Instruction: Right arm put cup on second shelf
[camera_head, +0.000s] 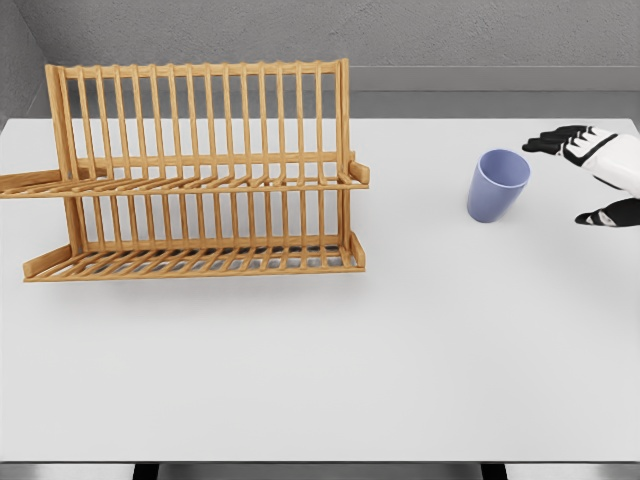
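head view shows a big white table (320, 380), and the part nearest the camera is bare and flat. two dark legs peek out under its front edge.

a bit farther back on the left stands a wooden rack (200, 170). it has two shelves made of thin sticks. the lower shelf (195, 262) sits down on the table and sticks out toward the front. the second shelf (190, 183) is higher up, about halfway up the rack. tall sticks stand in a row behind both shelves. both shelves hold nothing.

on the right side of the table is the blue cup (497, 185). it rests on the table with its open mouth up and it leans a little to the right. it is well apart from the rack.

just beside the cup, at the right edge of the picture, is the right hand (595, 180). it is white with black fingers (548, 141). the fingers are spread wide, some above and some below, pointing toward the cup. the hand is near the cup but is not touching it and holds nothing.

behind the table is a gray wall (400, 30).
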